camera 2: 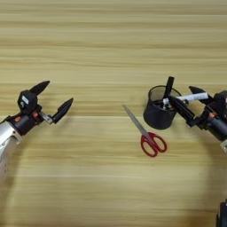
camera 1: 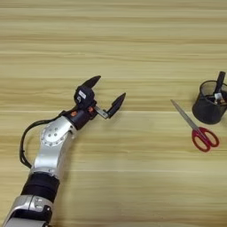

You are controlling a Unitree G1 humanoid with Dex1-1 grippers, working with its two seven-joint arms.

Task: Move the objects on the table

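At the table's [camera 2: 111,35] right, the right gripper [camera 2: 191,104] has its fingers open around a white marker [camera 2: 191,97] leaning out of the mesh pen cup [camera 2: 158,111]; scissors [camera 2: 146,133] lie just left of it. The left gripper [camera 1: 106,95], fingers spread, hovers far left. A tilted marker could catch the rim and tip the cup.

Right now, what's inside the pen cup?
A black pen stands up in the pen cup. A white marker leans out over its rim, between the right gripper's open fingers. The mesh wall hides whatever lies lower.
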